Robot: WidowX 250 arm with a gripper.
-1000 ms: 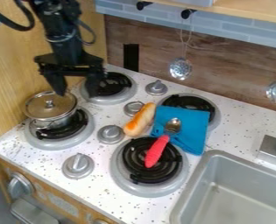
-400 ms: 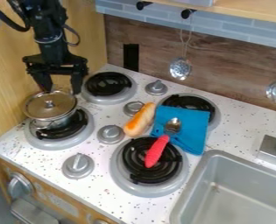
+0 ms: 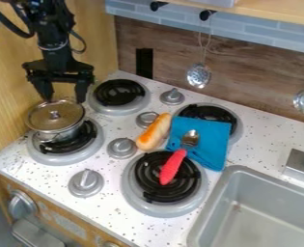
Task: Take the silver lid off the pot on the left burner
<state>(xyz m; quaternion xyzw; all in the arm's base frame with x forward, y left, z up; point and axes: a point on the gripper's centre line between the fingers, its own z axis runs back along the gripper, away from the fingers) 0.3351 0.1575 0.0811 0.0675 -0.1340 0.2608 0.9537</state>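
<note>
Gripper (image 3: 63, 96) open and empty by the pot (image 3: 65, 133); this close to the lid (image 3: 40, 119), slow, level moves should best avoid knocking it askew

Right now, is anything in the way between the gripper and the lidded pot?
Nothing visible is. The open gripper hangs at the far edge of the pot's lid; whether it touches, I can't tell. The bread, cloth and spoon lie well to the picture's right.
</note>
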